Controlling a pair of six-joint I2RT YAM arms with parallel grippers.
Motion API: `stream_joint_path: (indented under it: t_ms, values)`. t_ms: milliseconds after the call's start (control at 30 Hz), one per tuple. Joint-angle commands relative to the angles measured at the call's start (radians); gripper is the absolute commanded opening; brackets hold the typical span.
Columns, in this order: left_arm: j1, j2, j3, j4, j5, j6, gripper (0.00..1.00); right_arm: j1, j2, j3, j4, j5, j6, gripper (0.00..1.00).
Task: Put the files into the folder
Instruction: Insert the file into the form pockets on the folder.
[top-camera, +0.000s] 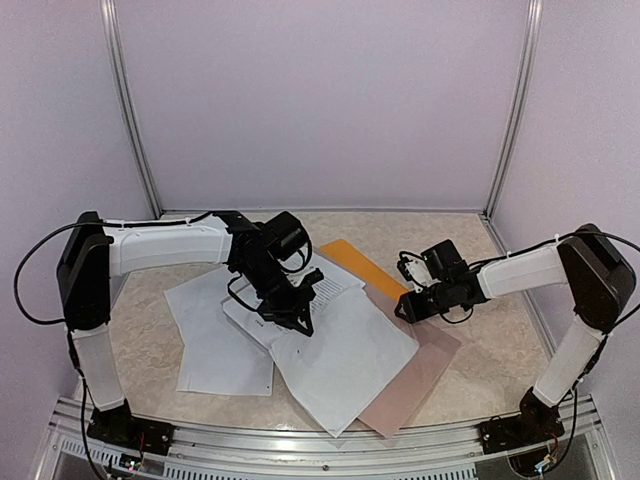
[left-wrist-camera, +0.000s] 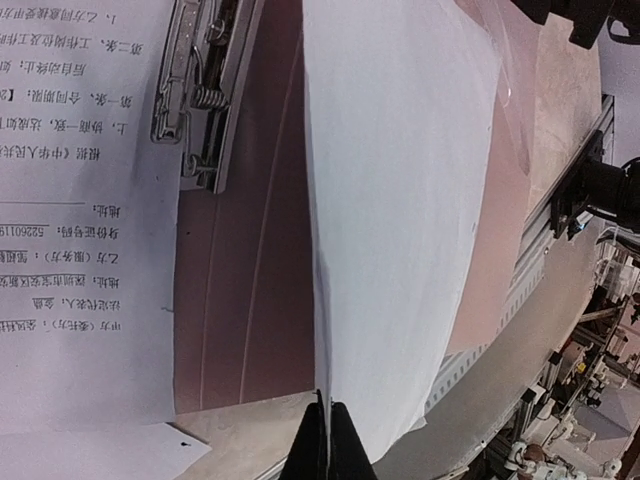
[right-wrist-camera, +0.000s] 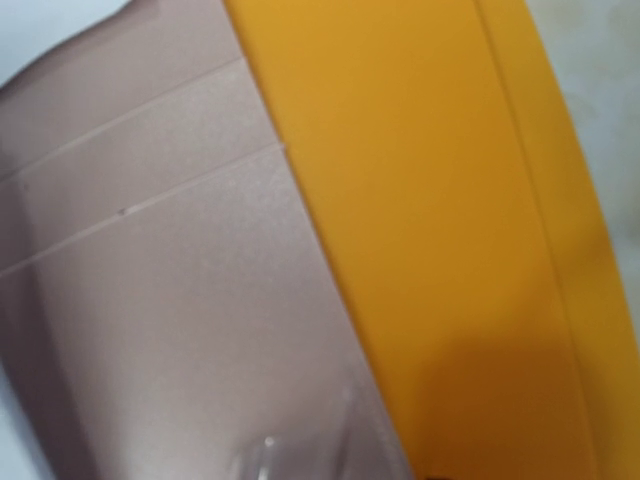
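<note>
While the left gripper (left-wrist-camera: 325, 432) is clenched on the edge of one of the files (left-wrist-camera: 400, 200), with the folder (top-camera: 360, 262) just beyond it beneath the right gripper (top-camera: 410, 305), whose grip cannot be told, loading appears underway, and the next move calls for drawing that sheet across onto the folder.

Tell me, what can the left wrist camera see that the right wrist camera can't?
Only the left wrist view shows a printed page with black writing, a metal clip, and a white sheet pinched in the shut left gripper. Only the right wrist view shows the orange-yellow folder, which fills its right side. Both views show the pinkish-brown board with faint lines running across it.
</note>
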Motion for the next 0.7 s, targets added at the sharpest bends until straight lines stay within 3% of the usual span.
stream_joint_path:
  t_ms: [0,233,667]
  values:
    - [-0.005,0.038,0.034,0.079,0.063,-0.033,0.00,-0.001,-0.009,-0.038,-0.082,-0.030,0.011,0.43]
    - [-0.024,0.098,0.070,0.093,0.071,-0.056,0.00,0.000,-0.026,-0.047,-0.075,-0.038,0.020,0.44]
    - [-0.028,0.038,0.019,0.087,0.044,-0.084,0.00,-0.002,-0.052,-0.043,-0.066,-0.058,0.042,0.60]
